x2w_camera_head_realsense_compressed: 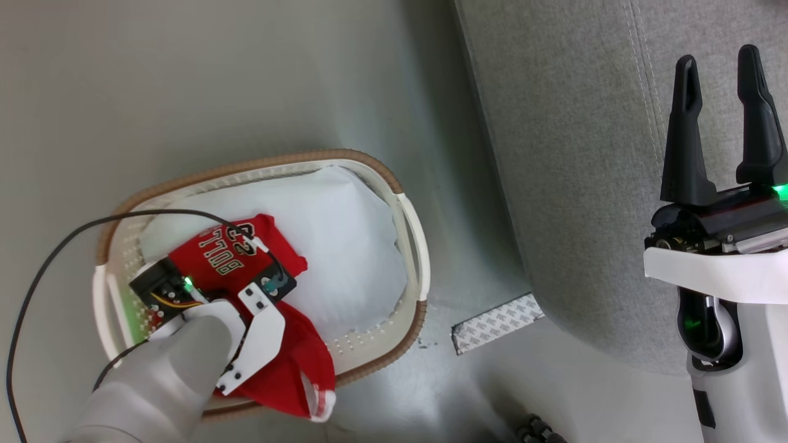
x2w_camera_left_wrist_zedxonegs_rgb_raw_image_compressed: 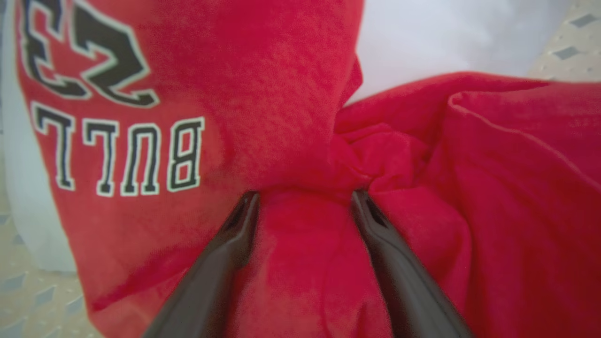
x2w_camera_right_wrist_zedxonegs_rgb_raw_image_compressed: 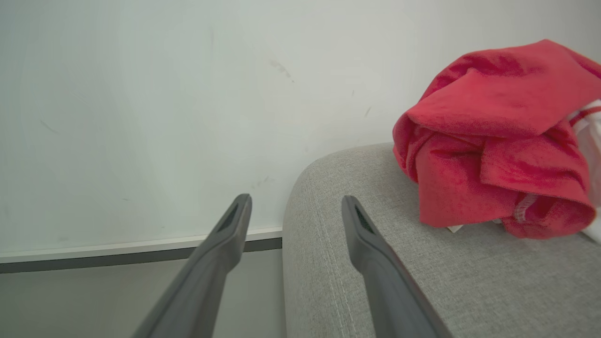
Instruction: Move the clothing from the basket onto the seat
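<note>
**Seat** [x2w_camera_head_realsense_compressed: 585, 184]: large light-grey upholstered sofa with a stitched seam, standing on the robot's right, near the basket but apart from it. One red garment [x2w_camera_right_wrist_zedxonegs_rgb_raw_image_compressed: 493, 141] lies crumpled on it.

**Floor** [x2w_camera_head_realsense_compressed: 184, 92]: pale and smooth.

**Basket** [x2w_camera_head_realsense_compressed: 411, 246]: white perforated plastic with a brown rim, standing on the floor at the robot's left. A white liner [x2w_camera_head_realsense_compressed: 351, 246] covers its bottom.

**Clothing** [x2w_camera_head_realsense_compressed: 221, 258]: red jersey lying in the basket, with the lettering and the number 23 facing up. A white-banded hem hangs over the near rim. It looks soft, light and limp. It will probably sag and trail when lifted, and a loose layer could slip. The best hold is judged to be a gathered fold near the middle, taken deep enough to catch more than one layer.

**Right end effector** [x2w_camera_head_realsense_compressed: 717, 55]: released and empty, fingers spread, held over the front edge of the seat.

**Left end effector** [x2w_camera_left_wrist_zedxonegs_rgb_raw_image_compressed: 305, 197]: down in the basket, with both fingertips [x2w_camera_left_wrist_zedxonegs_rgb_raw_image_compressed: 246, 211] pressed into the red cloth. A bunched fold sits between them. The fingers stand apart and are not yet clenched on it.

**Cable** [x2w_camera_head_realsense_compressed: 61, 246]: thin and black, looping from the left wrist across the basket rim. It could snag.

**Tape strip** [x2w_camera_head_realsense_compressed: 498, 323]: patterned grey, on the floor between basket and seat.
</note>
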